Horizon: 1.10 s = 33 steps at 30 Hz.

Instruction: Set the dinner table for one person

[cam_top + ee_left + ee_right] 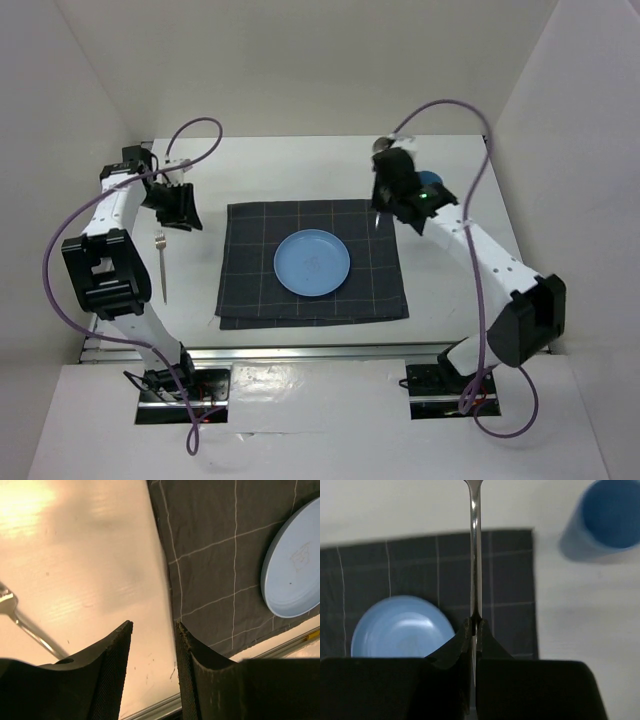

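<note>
A light blue plate point(312, 262) point(295, 570) point(400, 627) sits in the middle of a dark grid-lined mat point(250, 280) point(215, 540) point(510, 580) on the white dinner table point(300, 165) point(90, 555) point(585, 620). My right gripper point(384, 198) point(475, 624) hangs above the mat's far right corner, shut on the thin handle of a silver utensil point(475, 555); the utensil's far end runs out of frame. My left gripper point(184, 212) point(152, 627) stands open and empty over bare table just left of the mat. A fork point(161, 268) point(15, 612) lies on the table left of it.
A blue cup point(432, 181) point(605, 515) stands on the table right of the mat's far corner, close behind my right wrist. White walls enclose the table on three sides. An aluminium rail point(320, 350) runs along the near edge.
</note>
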Tool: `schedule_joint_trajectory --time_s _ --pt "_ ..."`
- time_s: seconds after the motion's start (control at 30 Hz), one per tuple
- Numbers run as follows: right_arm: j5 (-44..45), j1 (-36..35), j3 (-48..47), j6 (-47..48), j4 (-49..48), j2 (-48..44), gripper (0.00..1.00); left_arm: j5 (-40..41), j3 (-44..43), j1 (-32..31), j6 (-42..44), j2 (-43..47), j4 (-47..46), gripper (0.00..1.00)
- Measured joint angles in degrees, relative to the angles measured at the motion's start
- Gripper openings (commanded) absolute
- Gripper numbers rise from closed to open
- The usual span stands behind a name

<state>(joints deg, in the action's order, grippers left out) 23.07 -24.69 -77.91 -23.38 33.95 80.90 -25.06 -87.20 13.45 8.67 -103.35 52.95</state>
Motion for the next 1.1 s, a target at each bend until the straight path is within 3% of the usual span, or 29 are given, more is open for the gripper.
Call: schedule_joint_trajectory --time_s 0.17,0.4,0.9,1.03,1.07,1.1 --pt "-4.42 -8.90 7.19 -1.44 1.11 6.99 0.00 1.20 5.14 2.47 0.15 4.68 0.09 0.48" --pt "-7.98 -9.84 20.31 -4.87 2.99 11.21 0.00 3.45 10.12 4.46 0.44 8.37 -0.15 0.49" --pt "-8.24 -9.79 22.10 -6.19 -2.84 15.65 0.00 4.00 10.71 5.20 0.63 8.37 -0.46 0.49" --pt "-7.69 -9.79 20.90 -6.34 -2.58 16.87 0.33 5.09 11.06 5.20 1.53 8.37 -0.57 0.49" --pt "-7.26 -9.79 20.57 -6.10 -2.38 17.16 0.49 5.57 11.39 5.20 1.73 8.37 -0.63 0.49" --pt "-7.04 -9.79 20.46 -6.40 -2.25 17.20 0.55 6.10 11.74 5.22 1.81 8.37 -0.63 0.49"
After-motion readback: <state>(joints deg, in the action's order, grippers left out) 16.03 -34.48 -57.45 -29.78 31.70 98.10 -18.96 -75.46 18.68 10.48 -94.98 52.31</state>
